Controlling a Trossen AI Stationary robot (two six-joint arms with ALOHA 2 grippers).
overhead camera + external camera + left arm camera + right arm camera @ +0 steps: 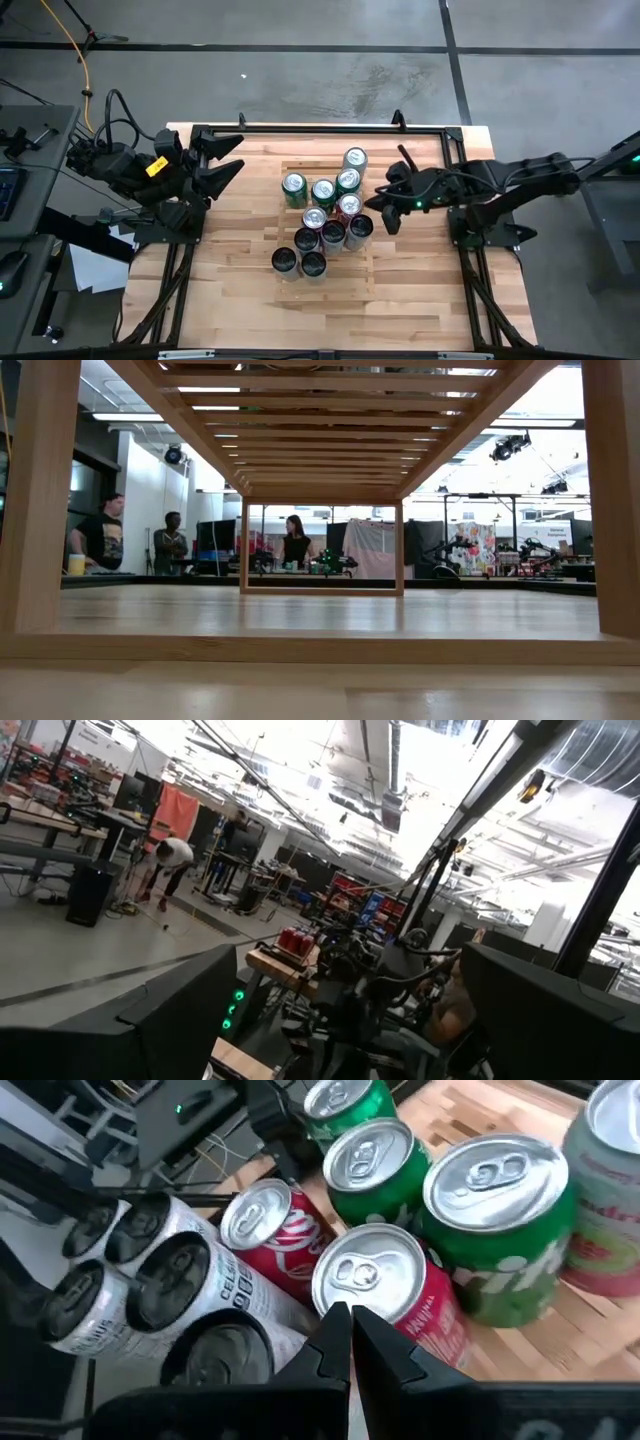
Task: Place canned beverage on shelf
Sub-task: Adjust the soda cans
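The right gripper (383, 215) sits right of centre in the high view, just beside the can cluster. In the right wrist view its fingertips (350, 1342) are pressed together with no gap and nothing between them, low in the frame, right at the rim of a red can (385, 1295).

The left gripper (228, 157) waits at the upper left of the table, its fingers spread wide and holding nothing.

The cans (325, 215) stand packed at frame centre: green ones toward the top, red in the middle, silver-and-black ones (150, 1280) toward the bottom. They rest on the slatted shelf (395, 175), which occupies the table's middle; in the low view its slats (330, 420) fill the upper frame.

Hazards from this position:
- Fingers closed: any descent would likely strike a can lid rather than straddle the body. Cause: no opening before approach.
- Tight packing: neighbouring cans touch, so a finger entering between them may topple or shove adjacent cans.
- A tipped can may roll off the shelf.
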